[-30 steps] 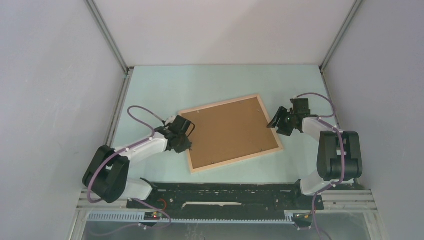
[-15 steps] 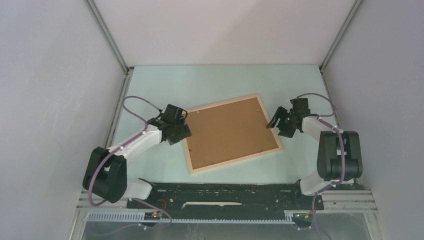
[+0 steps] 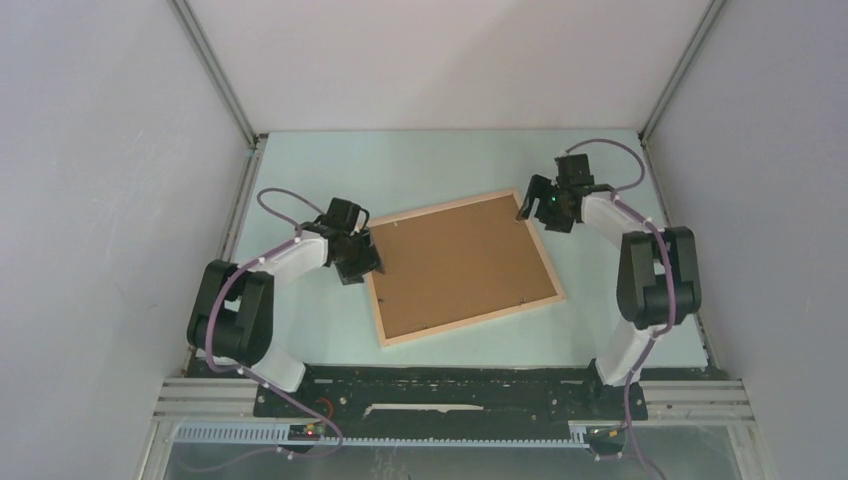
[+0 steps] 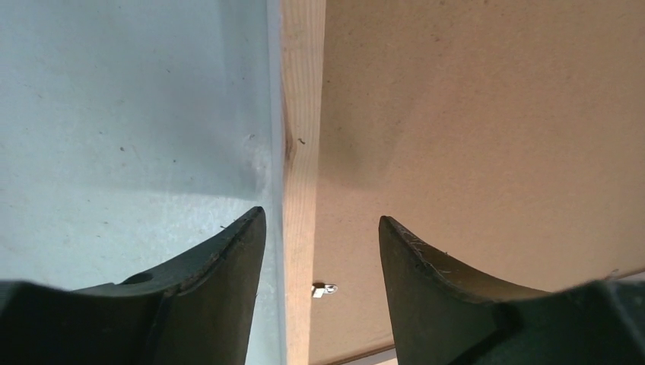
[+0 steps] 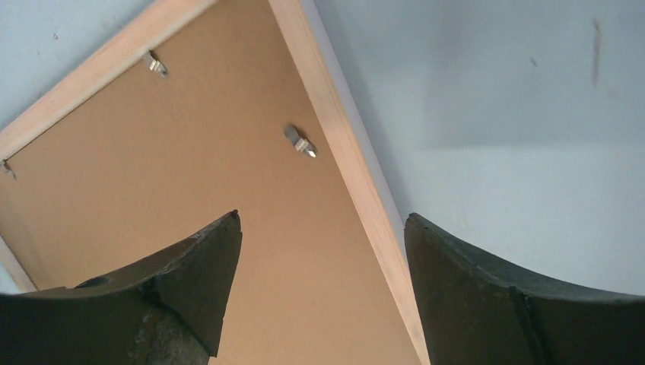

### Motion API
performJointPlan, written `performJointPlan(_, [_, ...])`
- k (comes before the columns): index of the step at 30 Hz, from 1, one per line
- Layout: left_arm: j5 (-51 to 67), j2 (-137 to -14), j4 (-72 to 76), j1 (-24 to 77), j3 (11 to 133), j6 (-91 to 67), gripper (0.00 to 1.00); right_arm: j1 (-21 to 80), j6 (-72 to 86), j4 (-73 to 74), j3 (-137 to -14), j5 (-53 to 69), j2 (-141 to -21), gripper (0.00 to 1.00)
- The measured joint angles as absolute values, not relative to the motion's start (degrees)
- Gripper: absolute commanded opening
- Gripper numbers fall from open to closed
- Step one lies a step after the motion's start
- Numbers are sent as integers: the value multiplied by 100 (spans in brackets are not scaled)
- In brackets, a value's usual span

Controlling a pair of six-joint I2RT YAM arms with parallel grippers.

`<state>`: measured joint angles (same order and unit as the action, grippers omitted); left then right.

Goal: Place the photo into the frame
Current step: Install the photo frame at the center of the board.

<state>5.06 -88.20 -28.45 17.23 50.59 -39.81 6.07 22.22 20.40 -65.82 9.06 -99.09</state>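
The frame lies flat on the pale green table, pale wood face up. The photo's brown board back fills it; the dark image side is hidden. My left gripper is open over the frame's left rail, one finger over the table and one over the board. My right gripper is open near the frame's far right corner, its fingers either side of the right rail above the board. Neither holds anything.
Small metal clips stick out from the frame's inner edge over the board. Grey enclosure walls stand left, right and behind. A black mounting rail runs along the table's near edge.
My right gripper has moved from the frame's right edge up to its far right corner. My left gripper has shifted slightly farther along the left edge. The frame has not moved.
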Motion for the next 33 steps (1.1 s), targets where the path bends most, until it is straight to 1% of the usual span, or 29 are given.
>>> performJointPlan(4, [432,-9002,-2915,1721,5166,-3785,52,760,1918,2220,-7341,882,-10610,83])
performJointPlan(8, [458,-9179,-2908,1723,5325,-3680,44,910,1581,2648,-8018,578,-11078,82])
performJointPlan(11, [434,-9271,-2910,1717,5347,-3636,37,980,1428,2849,-8202,456,-11203,82])
performJointPlan(13, [405,-9275,-2921,1710,5345,-3616,33,1004,1332,2958,-8298,408,-11240,79])
performJointPlan(16, [355,-9277,-2939,1710,5343,-3592,30,1017,1219,3118,-8466,386,-11347,76])
performJointPlan(18, [333,-9290,-2939,1710,5343,-3590,25,1026,1149,3194,-8573,379,-11450,75])
performJointPlan(20, [307,-9299,-2952,1708,5343,-3577,22,1041,1090,3227,-8608,357,-11526,74])
performJointPlan(22, [307,-9301,-2954,1702,5343,-3568,18,1061,1037,3277,-8611,322,-11590,71])
performJointPlan(25, [307,-9301,-2954,1702,5343,-3568,16,1072,989,3367,-8624,279,-11673,67])
performJointPlan(31, [307,-9301,-2954,1702,5343,-3553,13,1144,950,3481,-8774,169,-11782,63])
performJointPlan(33, [307,-9301,-2954,1702,5343,-3553,12,1186,945,3503,-8860,119,-11837,61])
